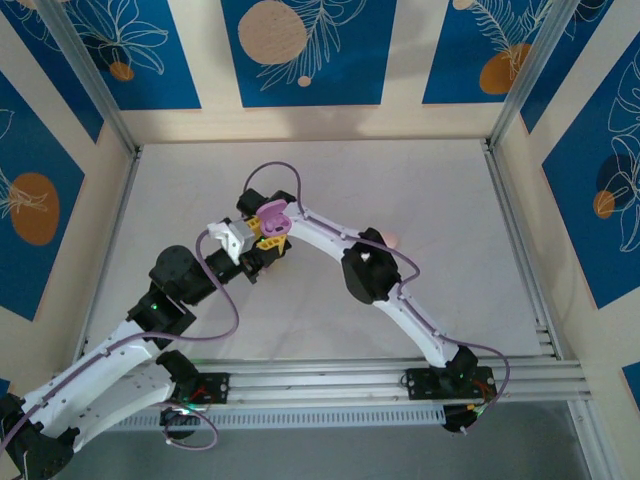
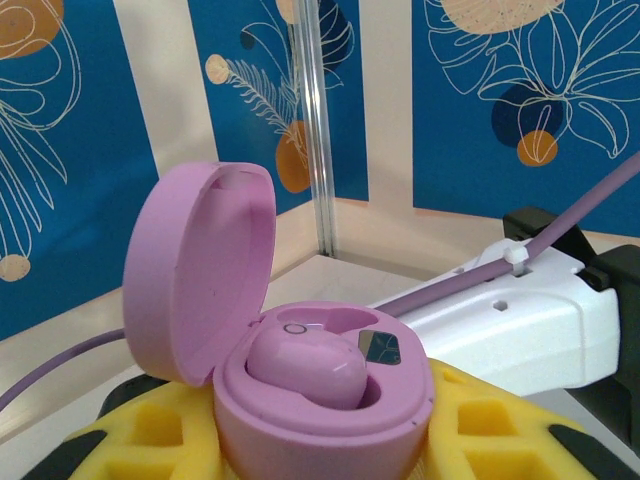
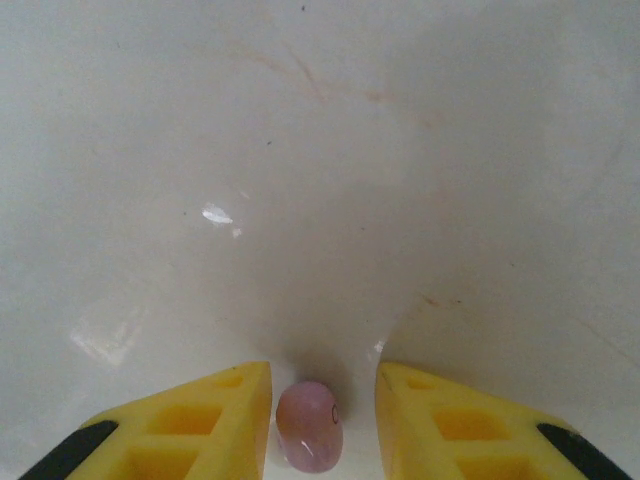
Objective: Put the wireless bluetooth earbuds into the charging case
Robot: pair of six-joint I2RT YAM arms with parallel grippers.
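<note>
A white tabletop (image 1: 330, 180) fenced by blue-and-cream panels, seen from above. Two white robot arms reach from the near edge and meet over the middle of the tabletop.

The left end effector (image 2: 320, 445) is clamped on a lilac charging case (image 2: 250, 300), which sits between its yellow pads with the lid standing open. From above, the case (image 1: 275, 215) shows where the arms meet. Inside it, one seated earbud (image 2: 305, 368) fills the socket in front of the lid. The empty socket (image 2: 378, 347) beside it shows a shiny contact.

The right end effector (image 3: 322, 380) points down at bare tabletop. Its two yellow fingers stand narrowly apart, with a loose earbud (image 3: 308, 425), lilac-pink, between them. The earbud lies close against one finger, with a sliver of space at the other. The fingers do not grip it yet.

The step in hand appears to be picking up the second earbud of the pair. The next move probably calls for a firm but gentle pinch, a lift, then a careful carry across to the empty socket, with the earbud turned to match its hollow.
</note>
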